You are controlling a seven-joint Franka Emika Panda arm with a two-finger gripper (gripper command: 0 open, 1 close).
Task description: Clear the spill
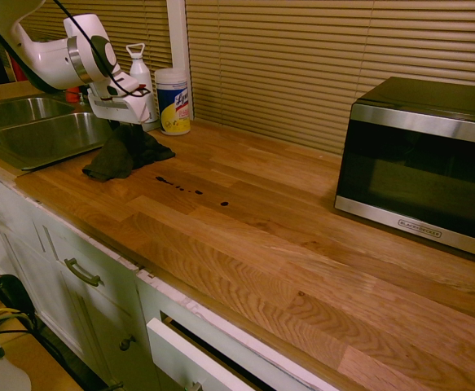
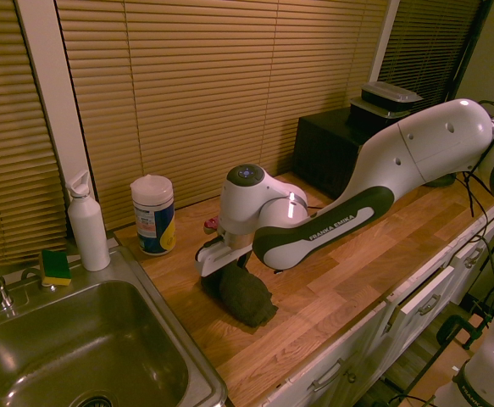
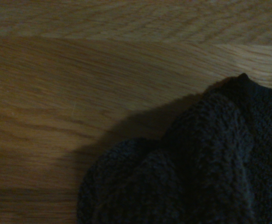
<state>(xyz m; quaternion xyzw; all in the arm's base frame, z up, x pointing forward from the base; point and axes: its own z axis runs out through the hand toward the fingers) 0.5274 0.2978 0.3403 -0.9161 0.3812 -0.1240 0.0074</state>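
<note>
Dark grey-black cloth, a bunched rag [image 1: 121, 155], lies on the wooden counter [image 1: 245, 244] beside the double sink [image 1: 54, 134]. The tool [image 1: 126, 122] is pointed down at the rag's top; whether it is clenched, released or grasping the cloth cannot be told. The spill [image 1: 180, 187], a short trail of dark drops, is on the counter just beside the rag, on the side toward the microwave [image 1: 424, 163]. A wipes canister [image 2: 153, 216] stands upright near the white bottle [image 2: 88, 227].

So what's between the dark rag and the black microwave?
Small dark liquid drops on bare wooden countertop, nearer the rag; first exterior view shows it.
</note>
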